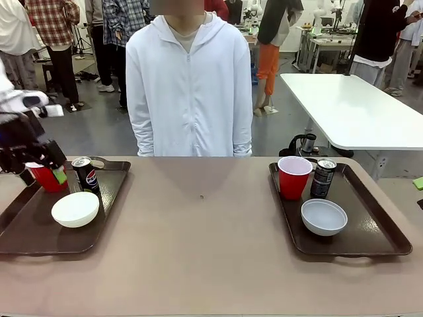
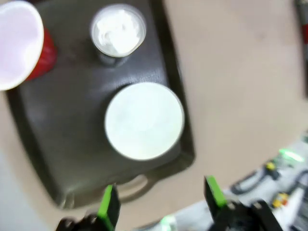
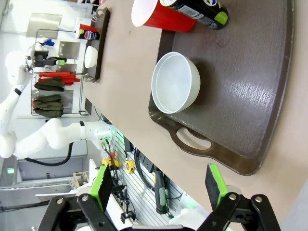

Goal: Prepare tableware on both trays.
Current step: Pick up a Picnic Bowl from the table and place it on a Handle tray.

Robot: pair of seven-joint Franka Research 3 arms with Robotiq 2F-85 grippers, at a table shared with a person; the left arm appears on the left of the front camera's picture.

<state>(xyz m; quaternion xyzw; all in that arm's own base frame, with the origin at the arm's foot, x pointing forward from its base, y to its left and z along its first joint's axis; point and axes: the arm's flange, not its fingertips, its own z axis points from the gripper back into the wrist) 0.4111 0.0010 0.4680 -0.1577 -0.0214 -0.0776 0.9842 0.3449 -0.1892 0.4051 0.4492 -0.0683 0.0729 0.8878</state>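
Now each tray is holding one red cup, one can and one bowl, so both look set for a meal. On the left tray [image 1: 30, 228] the white bowl [image 1: 75, 209] is sitting near the can [image 1: 84, 174]. The left gripper [image 2: 161, 206] is hanging open and empty above them. The right gripper [image 3: 160, 185] is wide open too, holding nothing.

Right gripper [image 3: 161, 185] at bottom edge, green-padded fingers [image 3: 102, 185] spread wide, nothing between them. Beyond: dark brown tray [image 3: 255, 96] on tan table [image 3: 127, 72], cut-out handle nearest gripper. On tray: pale bowl [image 3: 175, 83], red cup [image 3: 156, 15], dark can [image 3: 199, 9] beside cup. Far off, second tray [image 3: 98, 48] with white bowl [image 3: 90, 56], can [image 3: 89, 34].
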